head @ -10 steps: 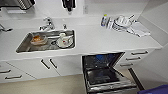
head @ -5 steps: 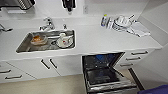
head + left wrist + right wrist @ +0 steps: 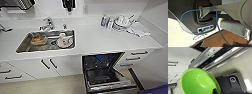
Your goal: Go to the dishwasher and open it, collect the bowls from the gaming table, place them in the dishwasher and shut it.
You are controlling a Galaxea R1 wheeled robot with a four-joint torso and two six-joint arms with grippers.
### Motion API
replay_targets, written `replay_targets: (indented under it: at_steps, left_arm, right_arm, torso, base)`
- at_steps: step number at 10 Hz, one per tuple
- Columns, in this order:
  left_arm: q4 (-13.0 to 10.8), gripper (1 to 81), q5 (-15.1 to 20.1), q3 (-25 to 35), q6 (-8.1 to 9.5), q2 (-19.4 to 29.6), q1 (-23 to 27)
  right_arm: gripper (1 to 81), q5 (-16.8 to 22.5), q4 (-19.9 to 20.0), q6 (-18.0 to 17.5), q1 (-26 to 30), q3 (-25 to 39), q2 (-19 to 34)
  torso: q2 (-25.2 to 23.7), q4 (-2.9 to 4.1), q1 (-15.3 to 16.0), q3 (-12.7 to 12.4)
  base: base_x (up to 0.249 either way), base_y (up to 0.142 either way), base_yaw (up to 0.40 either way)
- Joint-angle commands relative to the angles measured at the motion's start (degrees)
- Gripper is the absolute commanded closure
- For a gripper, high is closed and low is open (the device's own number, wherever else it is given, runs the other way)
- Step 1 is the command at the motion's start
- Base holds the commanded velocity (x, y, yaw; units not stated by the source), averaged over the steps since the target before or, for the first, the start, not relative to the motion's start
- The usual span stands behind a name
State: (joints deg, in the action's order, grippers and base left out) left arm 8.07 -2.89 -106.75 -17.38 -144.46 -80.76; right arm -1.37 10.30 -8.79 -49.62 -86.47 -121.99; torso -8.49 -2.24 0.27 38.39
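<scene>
In the head view the dishwasher [image 3: 105, 75] stands open under the white counter, its door [image 3: 113, 86] folded down toward me. Something blue [image 3: 101, 58] lies deep inside it. A green bowl [image 3: 196, 82] looms large in the right wrist view, and my right gripper [image 3: 214, 91] is shut on its rim. Behind the bowl runs the steel edge of the dishwasher door [image 3: 218, 57]. The left wrist view takes in my own dark body and a blue cable [image 3: 184, 16]. The gaming table is out of view.
A steel sink [image 3: 25, 46] with dishes and a faucet [image 3: 47, 25] sits left of the dishwasher. Stacked dishes [image 3: 120, 22] stand on the counter at the right. White drawers [image 3: 136, 58] flank the open door, with a wall corner at far right.
</scene>
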Motion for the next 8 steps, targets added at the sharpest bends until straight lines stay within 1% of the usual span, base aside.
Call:
replay_targets:
  at_steps: [1,3,5,6,7,8]
  left_arm:
    - [-0.4,1.0,4.6,-2.9,-0.37,-2.9,-4.7]
    - [-0.1,1.0,4.6,-6.8,-0.28,-5.6,-6.8]
    - [0.3,1.0,4.6,-11.1,-0.11,-8.5,-8.3]
    - [0.4,1.0,4.6,-12.3,0.07,-9.1,-8.5]
    - [0.3,1.0,4.6,-12.9,0.16,-9.5,-8.8]
    - [0.3,1.0,4.7,-13.2,0.15,-9.6,-9.0]
  right_arm:
    - [81.1,2.9,0.9,-2.4,9.5,-1.9,-1.6]
    - [81.1,6.4,0.9,-3.4,14.7,-7.0,-6.9]
    - [81.1,8.2,1.1,-3.4,17.1,-17.3,-14.7]
    - [81.1,9.2,1.2,-3.6,17.7,-21.5,-17.8]
    - [81.1,10.4,1.2,-4.2,18.7,-25.2,-20.8]
    - [81.1,10.4,1.3,-4.3,20.1,-27.4,-22.4]
  torso:
    - [0.0,0.0,0.0,0.0]
    - [0.0,0.0,0.0,0.0]
    - [0.0,0.0,0.0,0.0]
    - [0.0,0.0,0.0,0.0]
    - [0.0,0.0,0.0,0.0]
    - [0.0,0.0,0.0,0.0]
  base:
    - [0.0,0.0,0.0]
    - [0.0,0.0,0.0]
    - [0.0,0.0,0.0]
    - [0.0,0.0,0.0]
    - [0.0,0.0,0.0]
    - [0.0,0.0,0.0]
